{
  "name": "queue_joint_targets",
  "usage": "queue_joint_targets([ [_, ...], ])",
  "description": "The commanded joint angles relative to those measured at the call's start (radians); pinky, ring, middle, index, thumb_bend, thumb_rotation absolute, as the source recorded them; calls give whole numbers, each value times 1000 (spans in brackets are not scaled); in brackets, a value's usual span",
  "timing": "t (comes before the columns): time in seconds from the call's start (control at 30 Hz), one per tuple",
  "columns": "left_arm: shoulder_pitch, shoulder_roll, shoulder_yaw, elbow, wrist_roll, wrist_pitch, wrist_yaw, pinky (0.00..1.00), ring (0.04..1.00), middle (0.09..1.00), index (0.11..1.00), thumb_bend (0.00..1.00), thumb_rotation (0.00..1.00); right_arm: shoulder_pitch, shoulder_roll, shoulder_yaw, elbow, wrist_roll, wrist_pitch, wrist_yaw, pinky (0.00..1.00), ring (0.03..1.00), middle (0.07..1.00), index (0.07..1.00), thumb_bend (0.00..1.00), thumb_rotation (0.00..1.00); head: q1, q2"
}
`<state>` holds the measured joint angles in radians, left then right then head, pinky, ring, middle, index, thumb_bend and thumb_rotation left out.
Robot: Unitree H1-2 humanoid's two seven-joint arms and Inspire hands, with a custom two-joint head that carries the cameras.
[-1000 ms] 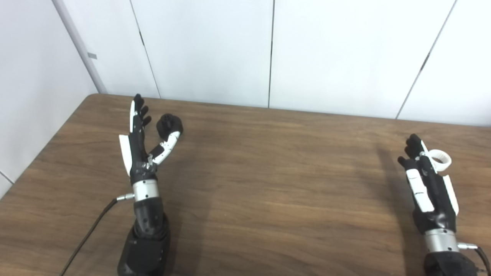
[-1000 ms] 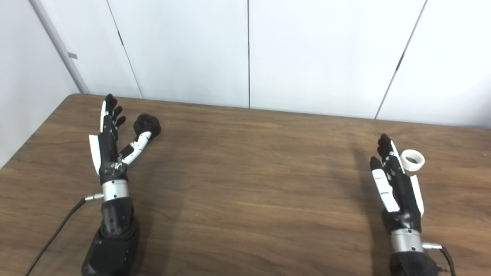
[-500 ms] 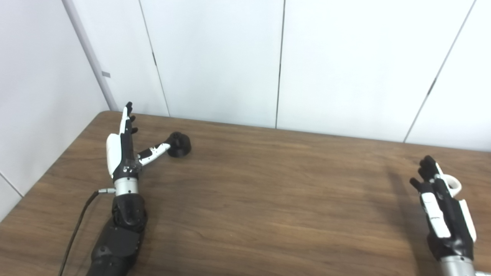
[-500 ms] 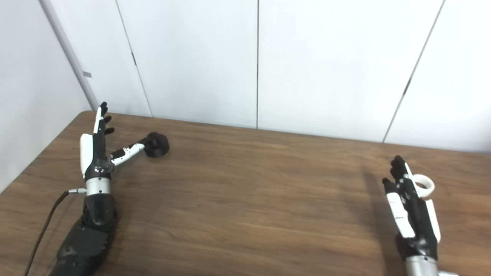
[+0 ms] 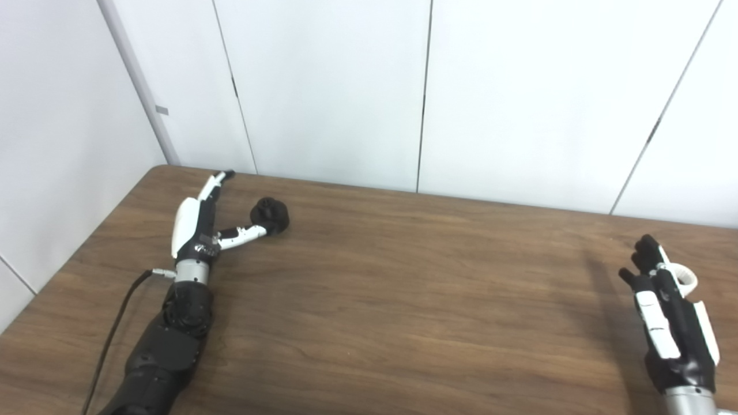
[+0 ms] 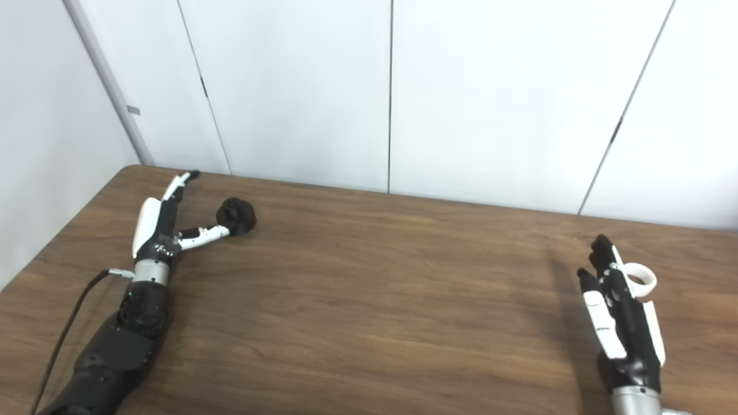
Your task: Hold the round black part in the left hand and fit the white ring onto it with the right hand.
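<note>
Both hands are spread and empty, so the left hand (image 5: 193, 227) should cup the black part (image 5: 271, 214) squarely while the right hand (image 6: 620, 320) pinches the ring (image 6: 641, 280) just right of it.

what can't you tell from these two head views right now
- Small white plastic ring: partly hidden behind the right hand in both views; touching or apart cannot be told.
- Round black part: too small and dark for surface detail; whether the left hand thumb touches it is unclear.
- Right forearm: cut off by the bottom edge.
- Brown wooden table: near edge out of frame.
</note>
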<state>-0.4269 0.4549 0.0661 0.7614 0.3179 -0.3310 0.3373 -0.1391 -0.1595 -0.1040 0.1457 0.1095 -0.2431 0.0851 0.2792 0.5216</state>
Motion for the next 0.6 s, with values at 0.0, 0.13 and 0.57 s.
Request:
queue_joint_targets([
  [0.0,20,30,-17,12,0,14,-37,902,968,971,896,981,310,68,9,0,54,8,-13,5,910,970,967,952,340,715,3,0],
  [0.13,11,58,-46,7,11,27,-94,890,971,971,895,1000,345,67,9,-1,53,17,-13,9,925,978,972,956,333,725,6,2],
  [0.57,-42,112,-122,77,24,4,-158,875,955,947,876,1000,387,66,7,3,61,-17,-27,-4,886,953,955,940,312,724,31,-8],
])
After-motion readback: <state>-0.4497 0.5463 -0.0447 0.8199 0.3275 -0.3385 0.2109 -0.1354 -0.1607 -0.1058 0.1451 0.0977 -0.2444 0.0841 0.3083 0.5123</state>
